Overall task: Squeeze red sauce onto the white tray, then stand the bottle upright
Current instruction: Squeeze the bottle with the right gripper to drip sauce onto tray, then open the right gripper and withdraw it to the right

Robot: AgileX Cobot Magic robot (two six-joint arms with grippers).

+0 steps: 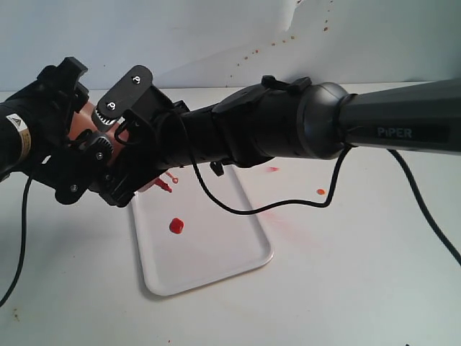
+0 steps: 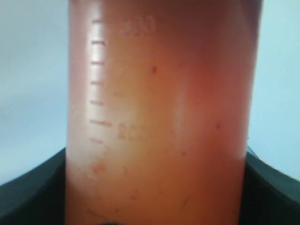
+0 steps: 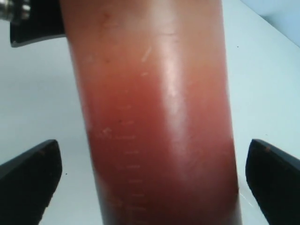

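Left wrist view fills your screen with the bottle (image 2: 159, 103): translucent orange-red, with moulded scale marks down one side. The left claw (image 2: 154, 192) presses against both of its sides, so that claw has the bottle in its grip. From the right wrist you see the same bottle between the right claw's (image 3: 150, 180) fingers (image 3: 30, 180), which are spread wide with clear gaps on either side and touch nothing.

Turn to the exterior view. Nearest you lies the white tray (image 1: 230, 252) on the table (image 1: 360, 288). A little farther in, a small glossy blob of red sauce (image 1: 176, 225) sits on the tray. Beyond it the red nozzle (image 1: 164, 187) points down over the tray's far end. The bottle is tilted, off the table, and mostly hidden by the two claws. Right of the tray you can see a pinkish smear (image 1: 272, 169) and an orange spot (image 1: 320, 192) on the table. Farthest back, the wall (image 1: 180, 36) carries small brownish specks.
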